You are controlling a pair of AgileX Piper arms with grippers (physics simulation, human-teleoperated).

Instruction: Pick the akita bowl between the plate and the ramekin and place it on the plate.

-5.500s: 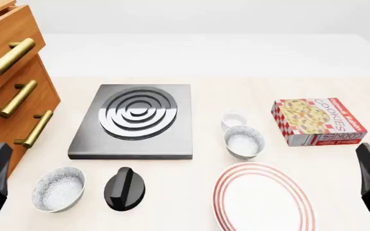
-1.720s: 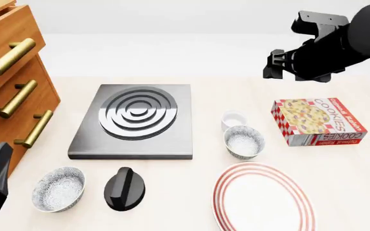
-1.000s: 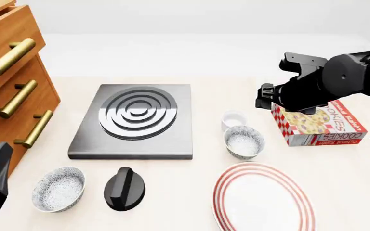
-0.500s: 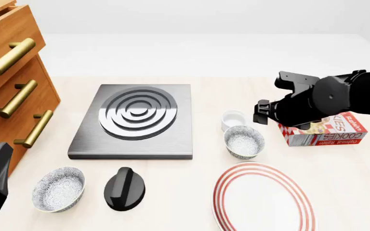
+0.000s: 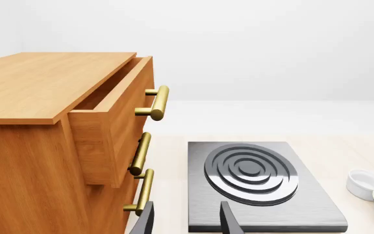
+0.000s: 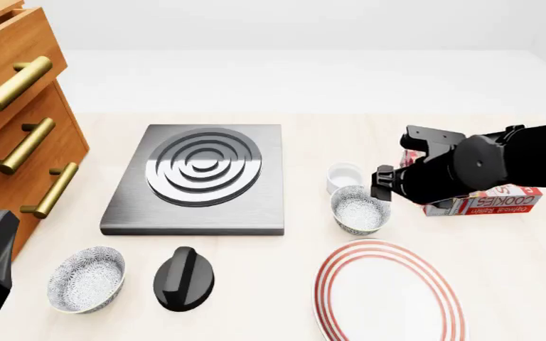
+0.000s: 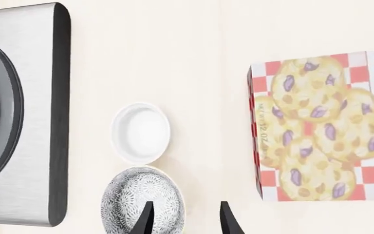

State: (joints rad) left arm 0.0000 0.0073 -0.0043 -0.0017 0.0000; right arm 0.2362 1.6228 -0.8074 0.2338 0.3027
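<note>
A pale surface (image 6: 283, 284) seen from the front. At far left, wooden drawers (image 6: 12, 106) with brass handles, the top one ajar, its contents hidden. Below them the left gripper (image 5: 185, 222) waits at the picture's edge, its two fingers parted and holding nothing.

Next comes a spare speckled bowl (image 6: 86, 278), empty, beside a black knob (image 6: 184, 279). Behind these lies a grey hob (image 6: 200, 177) with raised rings.

Right of centre, the ramekin (image 6: 345, 175) stands farthest back, empty. The bowl (image 6: 360, 209) to be moved sits just in front of it, nearly touching, also empty. The plate (image 6: 387, 295) lies nearest the camera, bare.

The right gripper (image 7: 185, 219) hovers over the bowl's right rim, fingers parted, one above the bowl's inside and one outside it, gripping nothing. Behind the arm sits a cookie box (image 6: 486, 199).

Likely risks: the ramekin is so close that a descending finger or a nudged bowl could knock it. A rim pinch on a round wall might slip, tilting or dropping the bowl on the way to the plate.
</note>
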